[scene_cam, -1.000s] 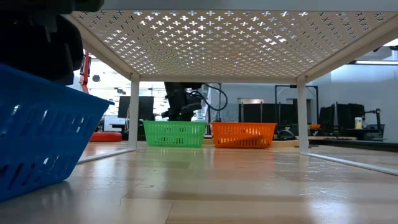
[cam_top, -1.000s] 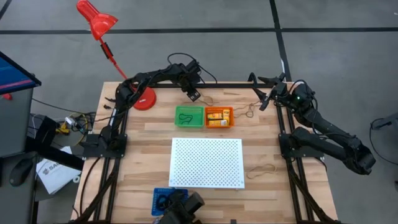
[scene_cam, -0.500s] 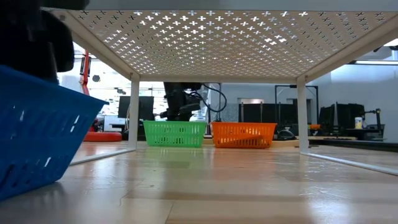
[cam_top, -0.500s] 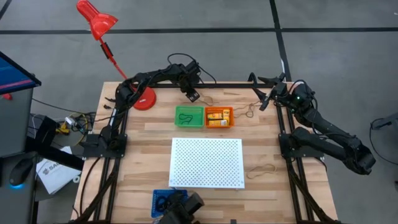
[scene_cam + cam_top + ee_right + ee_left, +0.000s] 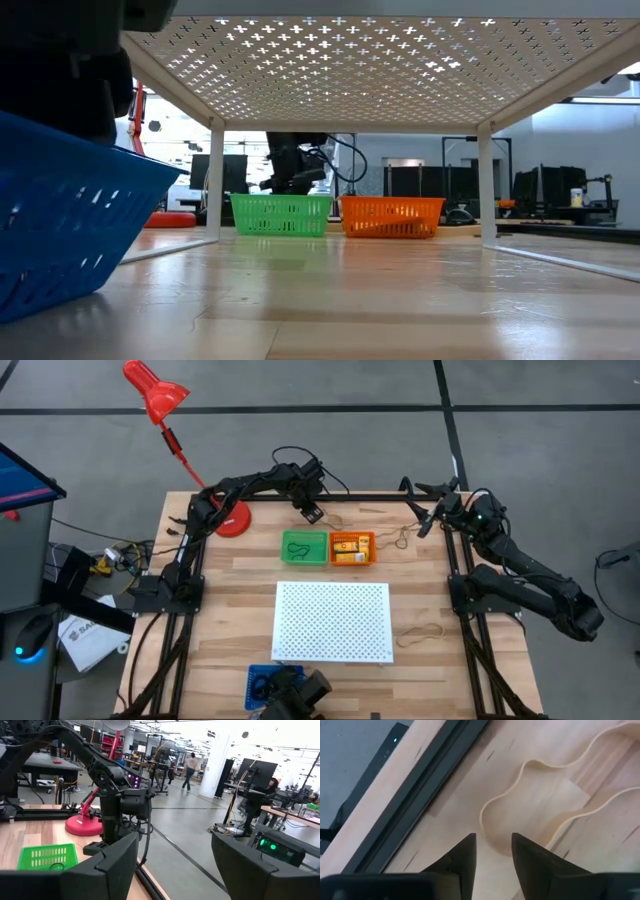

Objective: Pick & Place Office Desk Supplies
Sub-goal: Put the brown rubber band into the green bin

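Setting: wooden table (image 5: 230, 575) in an open lab, a red desk lamp (image 5: 160, 400) at its far left corner.
Left gripper (image 5: 493, 851): low over the far edge of the table, behind the green tray; fingers part-open, astride the near bend of a tan rubber band (image 5: 540, 800) lying flat on the wood, nothing gripped yet.
Right gripper (image 5: 425, 510): idle near the far right edge, fingers spread wide, empty.
Risk: the thin band lay flush with the wood, so the fingertips might close over it and come up empty, or drag it toward the table's edge rail.
Green tray (image 5: 304, 547): held a black loop.
Orange tray (image 5: 352, 548): held yellow-orange blocks.
Blue tray (image 5: 260, 682): at the near edge, contents unclear.
Loose supplies: another band (image 5: 424, 630) beside the white perforated board (image 5: 332, 622), one more near the orange tray.
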Available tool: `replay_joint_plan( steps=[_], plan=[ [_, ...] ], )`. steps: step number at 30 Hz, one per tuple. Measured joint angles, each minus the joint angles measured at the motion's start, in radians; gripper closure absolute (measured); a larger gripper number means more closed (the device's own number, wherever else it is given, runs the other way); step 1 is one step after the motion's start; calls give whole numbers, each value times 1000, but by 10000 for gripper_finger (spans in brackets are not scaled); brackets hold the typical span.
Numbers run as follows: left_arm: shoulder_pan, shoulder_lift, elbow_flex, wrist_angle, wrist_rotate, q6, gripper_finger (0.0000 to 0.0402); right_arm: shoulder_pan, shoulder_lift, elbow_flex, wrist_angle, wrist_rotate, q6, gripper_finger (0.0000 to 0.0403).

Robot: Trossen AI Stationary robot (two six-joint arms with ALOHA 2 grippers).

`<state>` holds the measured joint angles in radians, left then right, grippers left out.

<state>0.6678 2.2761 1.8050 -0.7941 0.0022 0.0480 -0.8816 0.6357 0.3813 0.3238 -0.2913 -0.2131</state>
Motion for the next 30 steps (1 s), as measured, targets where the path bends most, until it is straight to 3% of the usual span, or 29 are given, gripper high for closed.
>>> replay_joint_plan(
  steps=[14,22,30],
  plan=[
    [-7,1,0,8,-3,-2,317,-25,-2,0,-24,-26,0,154],
    [-10,1,7,-2,13,22,397,-25,-2,0,-9,-26,4,154],
    [-11,2,11,-1,13,28,401,-25,-37,0,-25,-27,8,154]
  ],
)
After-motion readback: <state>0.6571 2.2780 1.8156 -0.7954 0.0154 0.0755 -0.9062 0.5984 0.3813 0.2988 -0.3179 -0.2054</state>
